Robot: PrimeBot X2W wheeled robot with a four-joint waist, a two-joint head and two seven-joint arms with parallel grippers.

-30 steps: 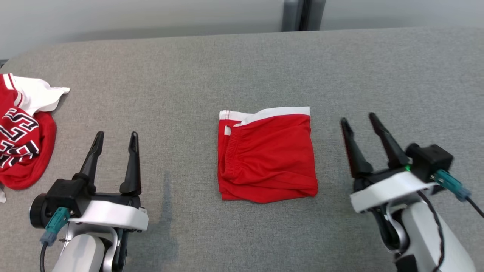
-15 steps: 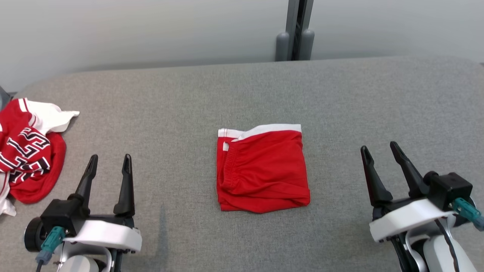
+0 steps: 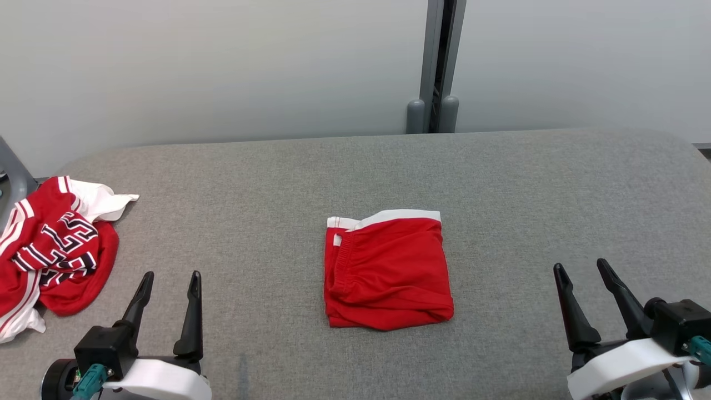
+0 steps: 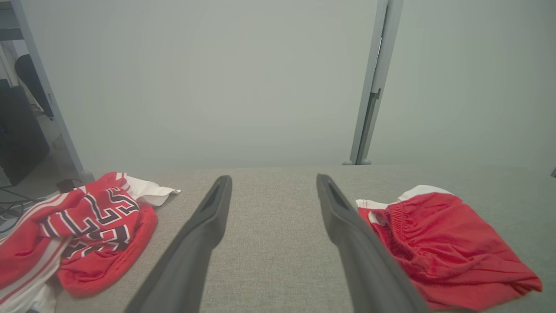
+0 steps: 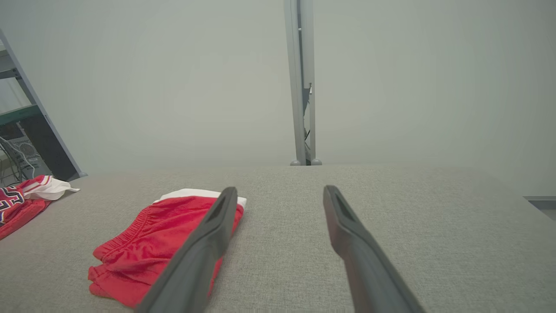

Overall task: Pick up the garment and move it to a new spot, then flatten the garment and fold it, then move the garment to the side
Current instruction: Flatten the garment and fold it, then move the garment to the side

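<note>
Now | our left hand (image 3: 171, 275) and right hand (image 3: 579, 264) spread wide, empty | folded red shorts (image 3: 387, 272) lie between them | risk: we pinch one layer, the fold unravels in transit.

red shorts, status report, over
Left pincer open, empty. Right pincer open, empty. Red shorts folded, lying between them, untouched. Crumpled jersey far left, out of the way.

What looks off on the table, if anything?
Only the red-and-white jersey, crumpled in a heap at the left end of the grey table. The folded red shorts lie square mid-table, lower edge rumpled. The left end effector and right end effector are open, clear of cloth.
</note>
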